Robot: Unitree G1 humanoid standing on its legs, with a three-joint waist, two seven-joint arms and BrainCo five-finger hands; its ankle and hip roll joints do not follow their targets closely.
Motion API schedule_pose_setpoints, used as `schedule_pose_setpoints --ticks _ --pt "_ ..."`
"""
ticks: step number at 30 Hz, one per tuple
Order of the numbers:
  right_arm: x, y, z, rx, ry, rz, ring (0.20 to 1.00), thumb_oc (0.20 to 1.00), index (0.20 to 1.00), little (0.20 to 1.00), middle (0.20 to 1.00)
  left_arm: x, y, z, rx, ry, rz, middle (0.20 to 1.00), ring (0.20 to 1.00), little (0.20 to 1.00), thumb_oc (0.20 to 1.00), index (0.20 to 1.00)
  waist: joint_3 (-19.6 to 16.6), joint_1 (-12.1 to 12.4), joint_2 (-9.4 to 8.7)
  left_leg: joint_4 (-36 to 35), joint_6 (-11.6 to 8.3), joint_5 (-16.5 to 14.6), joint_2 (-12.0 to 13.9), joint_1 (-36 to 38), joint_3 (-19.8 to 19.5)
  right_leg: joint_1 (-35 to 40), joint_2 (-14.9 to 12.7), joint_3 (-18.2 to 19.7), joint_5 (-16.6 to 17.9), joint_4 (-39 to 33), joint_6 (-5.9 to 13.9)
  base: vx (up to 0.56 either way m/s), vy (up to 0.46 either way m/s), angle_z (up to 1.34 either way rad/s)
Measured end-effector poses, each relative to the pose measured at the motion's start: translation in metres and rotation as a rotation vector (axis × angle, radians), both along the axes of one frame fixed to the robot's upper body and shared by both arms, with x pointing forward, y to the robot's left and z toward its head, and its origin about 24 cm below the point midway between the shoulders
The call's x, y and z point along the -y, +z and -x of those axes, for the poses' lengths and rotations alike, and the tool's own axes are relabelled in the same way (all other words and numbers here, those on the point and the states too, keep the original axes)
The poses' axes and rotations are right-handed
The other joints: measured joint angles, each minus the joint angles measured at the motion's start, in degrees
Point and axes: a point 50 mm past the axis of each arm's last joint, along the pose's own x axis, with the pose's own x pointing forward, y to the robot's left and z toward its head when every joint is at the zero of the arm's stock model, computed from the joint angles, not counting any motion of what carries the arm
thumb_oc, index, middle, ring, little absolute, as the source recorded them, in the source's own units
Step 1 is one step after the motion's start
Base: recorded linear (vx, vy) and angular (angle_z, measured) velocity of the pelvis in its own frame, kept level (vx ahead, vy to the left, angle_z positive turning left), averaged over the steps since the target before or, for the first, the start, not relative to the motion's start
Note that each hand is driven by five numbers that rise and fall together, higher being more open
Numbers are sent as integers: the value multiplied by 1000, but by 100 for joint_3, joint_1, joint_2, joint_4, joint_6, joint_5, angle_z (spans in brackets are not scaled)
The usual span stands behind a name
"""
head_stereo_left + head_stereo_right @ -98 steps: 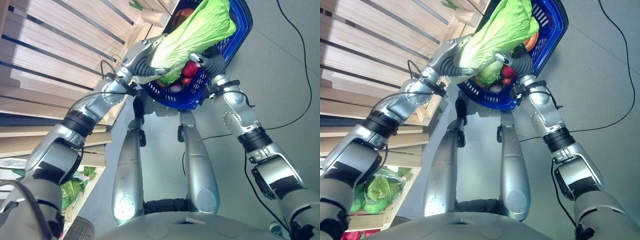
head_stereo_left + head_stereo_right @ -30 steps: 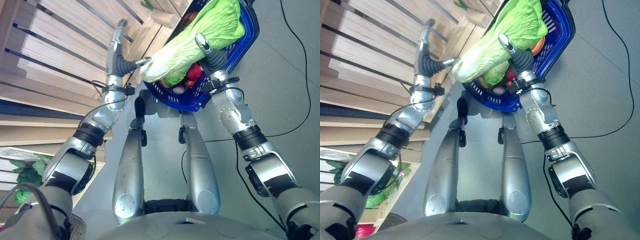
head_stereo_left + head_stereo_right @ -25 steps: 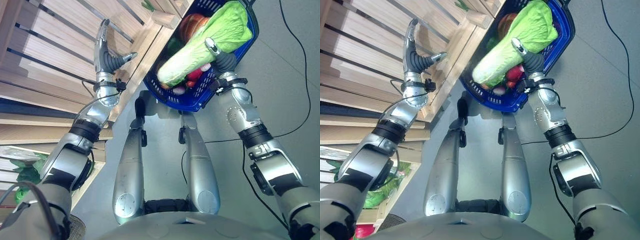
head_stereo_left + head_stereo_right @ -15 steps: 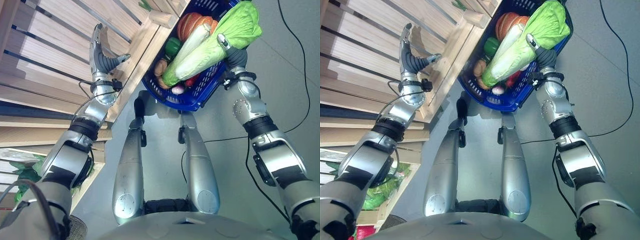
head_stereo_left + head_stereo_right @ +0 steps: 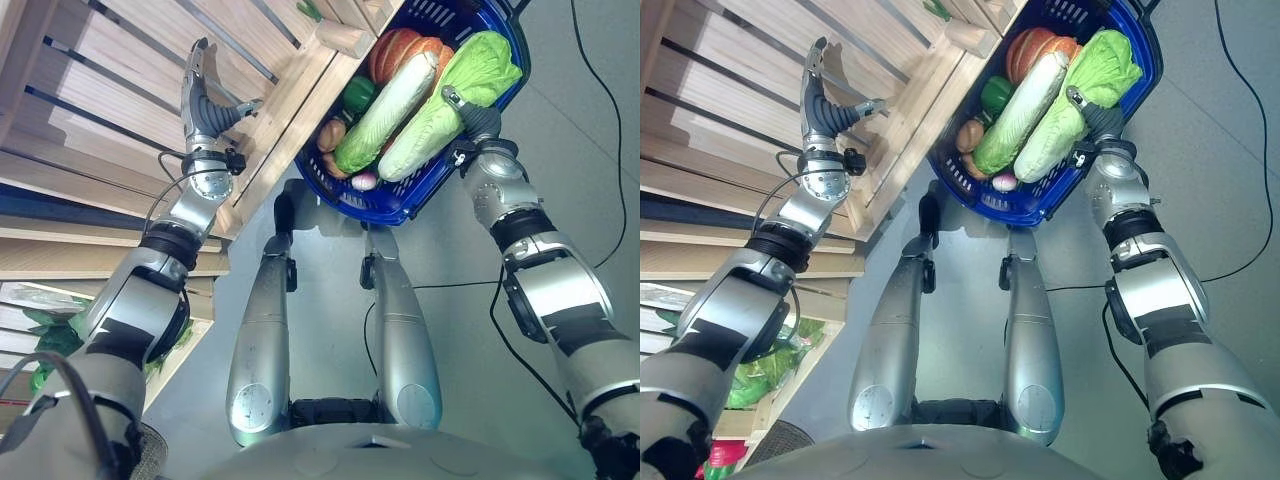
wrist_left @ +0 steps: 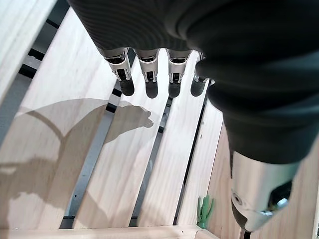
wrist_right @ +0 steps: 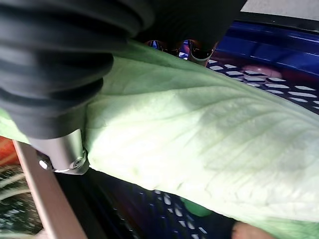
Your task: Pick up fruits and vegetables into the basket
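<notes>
Cabbage is being set into the blue basket, beside a second cabbage and by a pumpkin, a green pepper and an onion. The right robot hand is laid against the leafy head; its fingers are closed on it. The left robot hand is held spread and empty before the wooden slatted shelf. Release is judged next, the right robot hand to be lifted clear without the cabbage being dragged out.

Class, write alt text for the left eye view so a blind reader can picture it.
The robot's right hand rests on a napa cabbage in a blue basket on the floor, which also holds a second cabbage. The left hand is raised, open, before wooden slatted shelving.
</notes>
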Motion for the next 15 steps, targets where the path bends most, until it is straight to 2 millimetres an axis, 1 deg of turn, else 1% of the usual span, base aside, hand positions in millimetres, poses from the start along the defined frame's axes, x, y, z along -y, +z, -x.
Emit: schedule_pose_setpoints --ticks 2,7,11,15 --pt "-3 0 -3 -35 -6 32 200 200 200 200 200 6 1 -1 2 -15 -8 1000 1000 1000 1000 1000 0 52 4 0 -3 9 -3 -6 -2 -7 -5 -10 0 2 0 0 0 0" --pt "-1 -4 -3 -105 -35 98 200 200 200 200 200 9 5 -2 19 -32 -3 1000 1000 1000 1000 1000 0 166 8 -1 -5 25 -18 -34 -6 -62 -24 -25 -12 60 -17 0 0 0" --pt "0 -7 -3 -137 -44 111 200 200 200 200 200 11 8 -2 29 -37 -1 1000 1000 1000 1000 1000 1 176 16 -1 5 68 -71 -141 -28 -193 -78 -44 -22 145 -31 -4 -2 5" --pt "2 -9 -3 -169 -62 120 200 200 200 200 200 17 6 -3 23 -53 -8 1000 1000 1000 1000 1000 2 235 19 23 11 79 -88 -185 -27 -252 -96 -43 -21 194 -31 0 0 0"
